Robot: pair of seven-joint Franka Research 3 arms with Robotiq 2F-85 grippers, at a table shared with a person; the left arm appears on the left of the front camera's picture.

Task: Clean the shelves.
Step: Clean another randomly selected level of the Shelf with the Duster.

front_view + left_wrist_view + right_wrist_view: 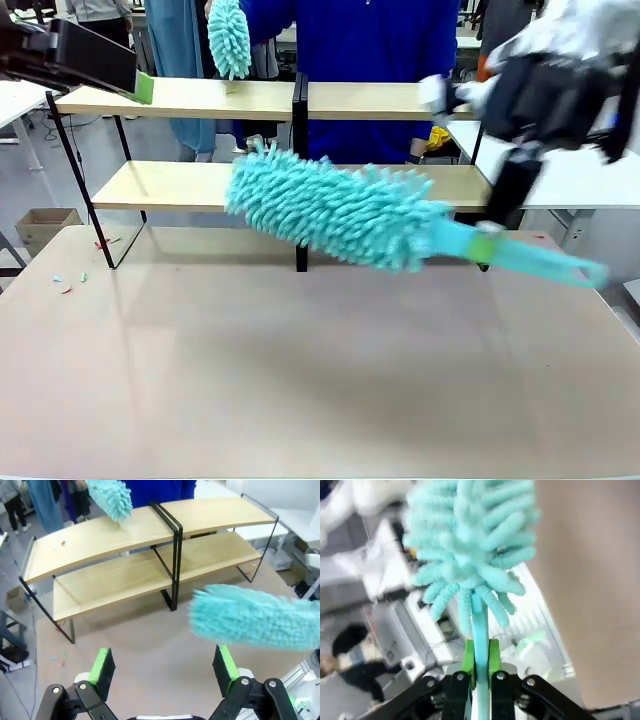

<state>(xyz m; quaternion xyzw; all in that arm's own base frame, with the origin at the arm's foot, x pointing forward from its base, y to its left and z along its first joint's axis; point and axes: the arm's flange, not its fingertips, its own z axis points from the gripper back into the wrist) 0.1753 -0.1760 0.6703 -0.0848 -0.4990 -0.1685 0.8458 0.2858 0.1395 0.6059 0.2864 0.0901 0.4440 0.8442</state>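
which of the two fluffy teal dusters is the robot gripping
The larger teal chenille duster in front of the lower shelf, handle clamped in the right gripper. The person holds the other duster.

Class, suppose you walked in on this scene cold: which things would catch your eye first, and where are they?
First, the big fluffy turquoise duster slanting above the beige table in front of the shelves, its handle clamped in the right gripper. Next, a second turquoise duster that the person in blue holds over the top board at the far side. The left gripper hangs open above the table.
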